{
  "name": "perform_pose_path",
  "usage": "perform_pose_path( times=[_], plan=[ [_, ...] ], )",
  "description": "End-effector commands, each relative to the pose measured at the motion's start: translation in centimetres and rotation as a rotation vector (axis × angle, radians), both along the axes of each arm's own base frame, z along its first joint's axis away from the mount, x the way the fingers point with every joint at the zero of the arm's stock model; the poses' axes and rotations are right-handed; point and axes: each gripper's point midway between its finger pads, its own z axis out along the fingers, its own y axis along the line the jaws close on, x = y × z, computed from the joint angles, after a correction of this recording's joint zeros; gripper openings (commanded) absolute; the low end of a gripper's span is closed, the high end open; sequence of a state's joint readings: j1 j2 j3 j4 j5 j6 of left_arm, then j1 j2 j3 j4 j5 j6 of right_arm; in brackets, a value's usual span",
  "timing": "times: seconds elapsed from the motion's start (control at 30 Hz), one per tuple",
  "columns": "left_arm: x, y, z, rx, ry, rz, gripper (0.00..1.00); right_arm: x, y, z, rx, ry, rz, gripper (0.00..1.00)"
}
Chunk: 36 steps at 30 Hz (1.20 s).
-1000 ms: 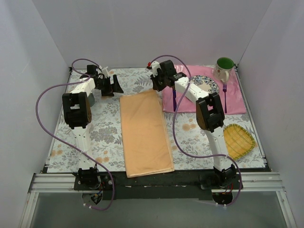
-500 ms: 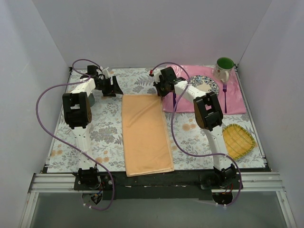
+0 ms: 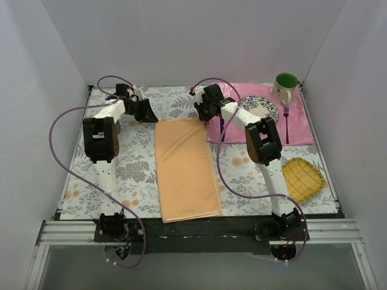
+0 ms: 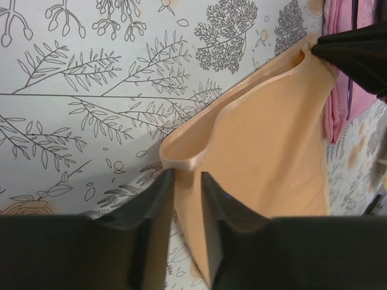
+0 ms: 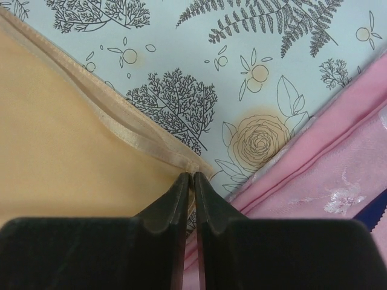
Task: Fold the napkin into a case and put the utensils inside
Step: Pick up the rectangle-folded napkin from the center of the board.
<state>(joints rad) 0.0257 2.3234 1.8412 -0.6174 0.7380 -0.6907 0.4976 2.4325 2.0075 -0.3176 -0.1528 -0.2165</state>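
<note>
The peach-orange napkin (image 3: 186,169) lies folded into a long strip down the middle of the floral table. My left gripper (image 4: 187,178) is at its far left corner (image 3: 151,113); the jaws stand a little apart astride the raised corner fold, so it is open. My right gripper (image 5: 191,177) is at the far right corner (image 3: 204,116), with its jaws pinched on the hem there. The dark purple knife (image 3: 222,128) lies on the pink placemat's left edge. The purple fork (image 3: 286,124) lies further right on the same mat. No finished case shows.
The pink floral placemat (image 3: 299,130) at the back right carries a patterned plate (image 3: 261,107) and a green mug (image 3: 285,84). A yellow ribbed woven mat (image 3: 303,178) lies at the right. White walls close in the table on three sides.
The right gripper has lowered the napkin's lifted far edge flat onto the table. The left gripper has moved right to the far left corner and narrowed its jaws around it.
</note>
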Motion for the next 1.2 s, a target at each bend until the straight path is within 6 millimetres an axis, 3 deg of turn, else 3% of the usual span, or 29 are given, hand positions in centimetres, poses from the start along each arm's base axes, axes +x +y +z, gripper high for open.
perform_pose_path(
  times=[0.0, 0.13, 0.17, 0.3, 0.5, 0.8, 0.9, 1.17],
  plan=[
    [1.4, 0.2, 0.4, 0.011, -0.029, 0.015, 0.16, 1.1, 0.7, 2.4, 0.059, -0.030, -0.013, 0.18],
    [2.1, 0.7, 0.0, 0.043, -0.032, 0.028, 0.06, 1.3, 0.7, 4.4, 0.122, -0.020, -0.032, 0.36],
    [2.3, 0.8, 0.1, 0.051, -0.038, 0.030, 0.02, 1.3, 0.6, 4.8, 0.137, -0.017, -0.042, 0.46],
    [2.7, 1.6, 0.0, 0.084, -0.048, 0.043, 0.00, 1.8, 0.0, 6.1, 0.180, -0.013, -0.062, 0.59],
    [2.9, 1.8, 0.4, 0.095, -0.062, 0.040, 0.00, 2.3, -0.7, 4.7, 0.183, 0.026, -0.086, 0.58],
    [2.8, 1.8, 0.5, 0.100, -0.067, 0.032, 0.02, 1.8, 0.5, 2.4, 0.227, 0.089, -0.062, 0.56],
    [2.8, 1.8, 0.5, 0.098, -0.068, 0.029, 0.07, 1.8, 0.6, 1.8, 0.229, 0.097, -0.062, 0.54],
    [3.0, 1.8, 0.5, 0.093, -0.067, 0.033, 0.17, 1.5, 0.7, 0.2, 0.216, 0.118, -0.042, 0.30]
  ],
)
